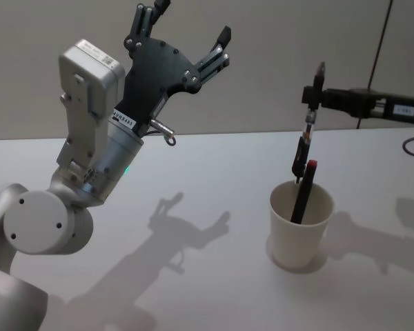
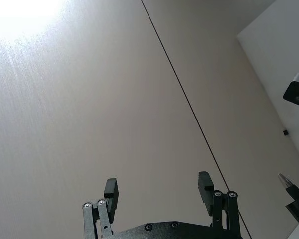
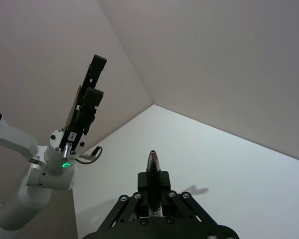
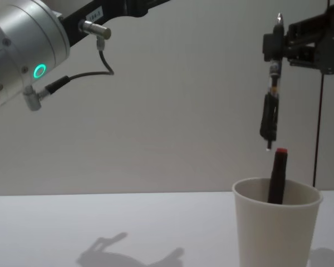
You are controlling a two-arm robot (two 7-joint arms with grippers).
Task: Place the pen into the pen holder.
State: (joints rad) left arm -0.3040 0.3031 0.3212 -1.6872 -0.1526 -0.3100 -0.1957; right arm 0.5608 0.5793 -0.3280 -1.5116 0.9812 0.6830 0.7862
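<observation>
White tabletop (image 1: pixel 193 179) lies open around the cup (image 1: pixel 300 224); right hand (image 1: pixel 316 93) apparently clamps the pen (image 1: pixel 305 141) above its rim.

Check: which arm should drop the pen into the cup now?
Right. The right gripper already grips the pen, hanging upright above the pen holder. The left gripper is raised, open, far off.

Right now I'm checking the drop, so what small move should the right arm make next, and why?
Probably lower straight down. The right gripper holds the pen upright, its tip just above the cup, where a red-capped pen already stands. The left gripper is raised aside, jaws open.
</observation>
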